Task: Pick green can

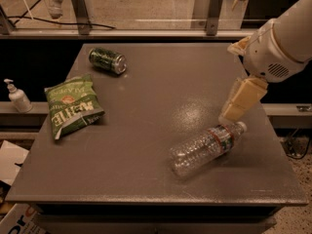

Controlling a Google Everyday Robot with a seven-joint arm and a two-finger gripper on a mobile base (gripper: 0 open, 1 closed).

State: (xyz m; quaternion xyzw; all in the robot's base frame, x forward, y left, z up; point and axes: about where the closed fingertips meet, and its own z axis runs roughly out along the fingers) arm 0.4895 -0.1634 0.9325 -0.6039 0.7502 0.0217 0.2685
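The green can (107, 61) lies on its side near the far left corner of the grey table (146, 130), dark green with silver ends. My gripper (240, 103) hangs from the white arm (282, 38) over the right side of the table, just above the cap end of a clear plastic bottle (207, 147). It is far to the right of the can and holds nothing that I can see.
A flat green chip bag (72, 105) lies at the left of the table. The clear bottle lies on its side at the front right. A white pump bottle (17, 96) stands on a ledge left of the table. A railing runs behind.
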